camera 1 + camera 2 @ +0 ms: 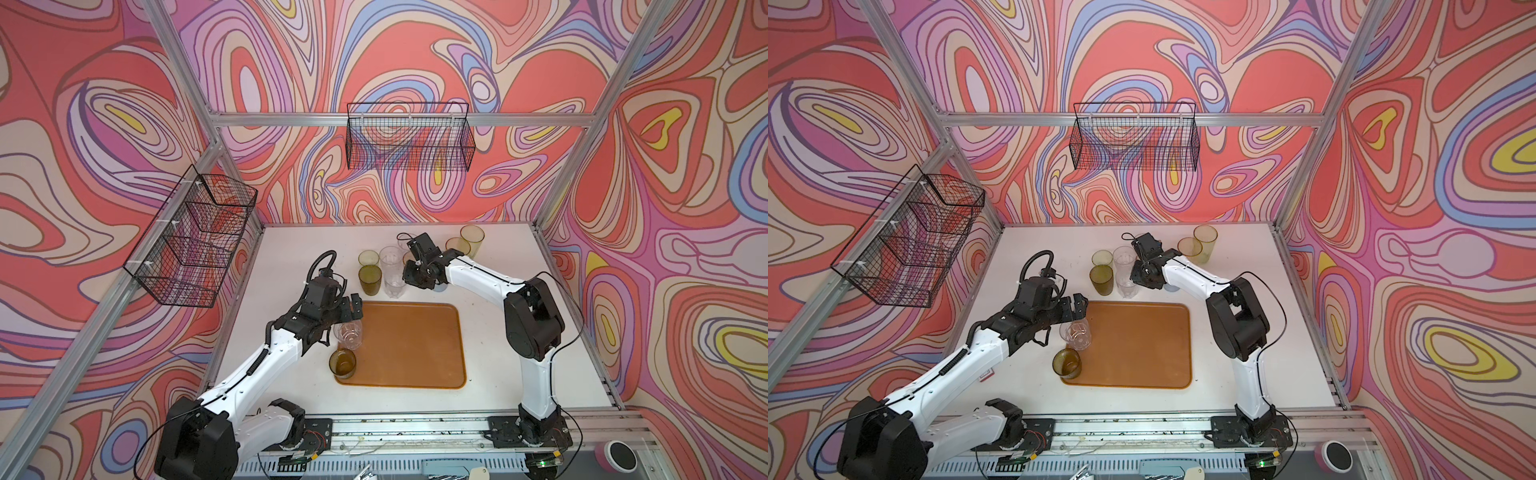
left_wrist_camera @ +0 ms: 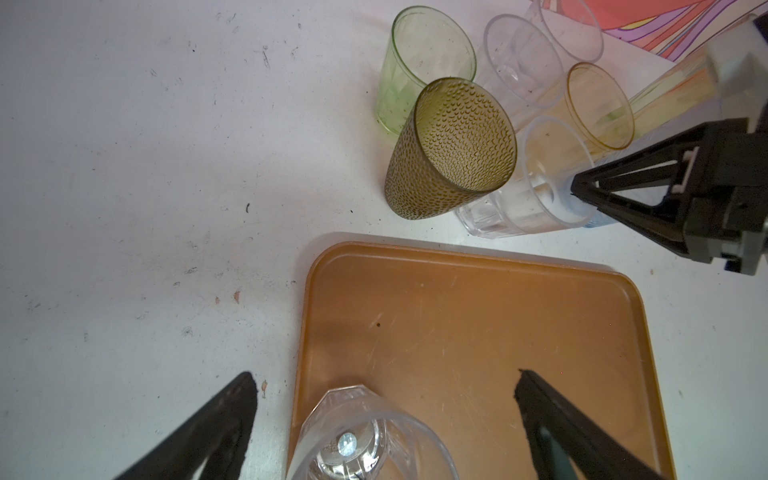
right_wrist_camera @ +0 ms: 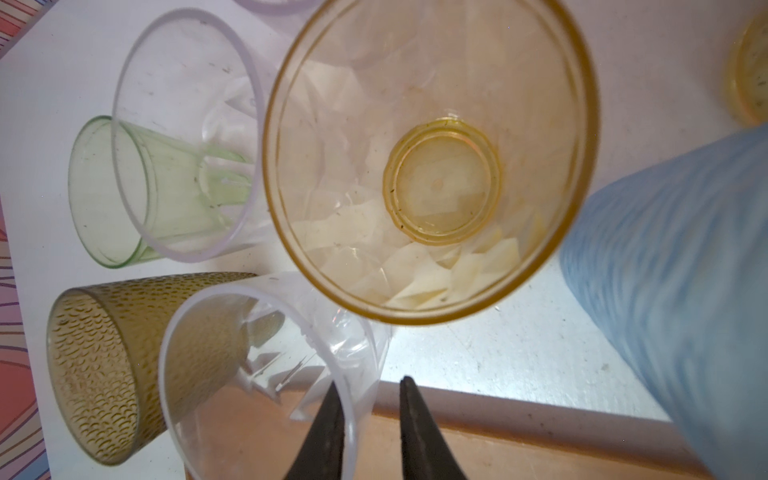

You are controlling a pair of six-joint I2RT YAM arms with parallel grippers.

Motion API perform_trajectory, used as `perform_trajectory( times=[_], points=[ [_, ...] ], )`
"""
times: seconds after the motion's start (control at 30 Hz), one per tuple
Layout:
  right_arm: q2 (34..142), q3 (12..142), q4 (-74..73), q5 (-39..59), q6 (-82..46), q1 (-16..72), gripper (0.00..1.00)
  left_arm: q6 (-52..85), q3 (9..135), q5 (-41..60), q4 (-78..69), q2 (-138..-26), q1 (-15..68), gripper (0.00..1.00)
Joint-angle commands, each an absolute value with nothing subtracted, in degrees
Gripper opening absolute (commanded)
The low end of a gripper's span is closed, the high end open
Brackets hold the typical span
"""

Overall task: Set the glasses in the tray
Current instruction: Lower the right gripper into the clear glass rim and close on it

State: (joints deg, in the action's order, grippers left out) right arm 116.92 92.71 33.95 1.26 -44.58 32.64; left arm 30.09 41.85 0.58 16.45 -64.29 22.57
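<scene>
The orange-brown tray (image 1: 415, 349) lies mid-table. A clear glass (image 2: 361, 436) stands at its left edge, between the wide-apart fingers of my open left gripper (image 2: 385, 374), which touch nothing. A short olive glass (image 1: 343, 363) stands on the tray's near-left corner. Behind the tray stand more glasses: dimpled olive (image 1: 370, 279), green (image 1: 368, 257), tall clear (image 1: 390, 257) and yellow (image 1: 472, 237). My right gripper (image 3: 370, 384) straddles the wall of a clear ribbed glass (image 3: 257, 374), one finger inside the rim, the other outside with a small gap. A pale blue glass (image 3: 685, 270) stands beside it.
Two black wire baskets hang on the walls, one at the left (image 1: 191, 237) and one at the back (image 1: 409, 137). An amber glass (image 3: 432, 162) stands close behind the right gripper. The right arm's links (image 1: 532, 316) rise to the right of the tray.
</scene>
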Motion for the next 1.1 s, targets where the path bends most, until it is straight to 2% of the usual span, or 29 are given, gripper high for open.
perform_trajectory(
  times=[0.0,0.23,0.53,0.8,0.93,1.07],
  points=[
    [118.18,93.6,35.15,0.2,-44.1,32.43,0.22,30.6,41.09,-0.1,15.63,-64.18,22.67,1.0],
    [117.68,93.01,35.32,-0.34,-44.05,32.43,0.2,30.67,41.05,-0.09,15.64,-64.41,22.59,1.0],
    [116.56,91.59,34.83,-0.69,-44.21,32.43,0.1,30.76,40.99,-0.44,15.73,-64.25,22.66,1.0],
    [116.08,91.45,34.93,-0.26,-43.98,32.5,0.07,30.76,41.14,-0.43,15.82,-64.7,22.64,1.0],
    [115.17,90.37,34.28,-0.48,-44.19,32.43,0.01,30.82,41.13,-0.79,15.91,-64.63,22.59,1.0],
    [114.23,90.07,34.57,-0.35,-44.08,32.45,0.0,30.8,41.11,-0.75,15.91,-64.66,22.62,1.0]
  ],
)
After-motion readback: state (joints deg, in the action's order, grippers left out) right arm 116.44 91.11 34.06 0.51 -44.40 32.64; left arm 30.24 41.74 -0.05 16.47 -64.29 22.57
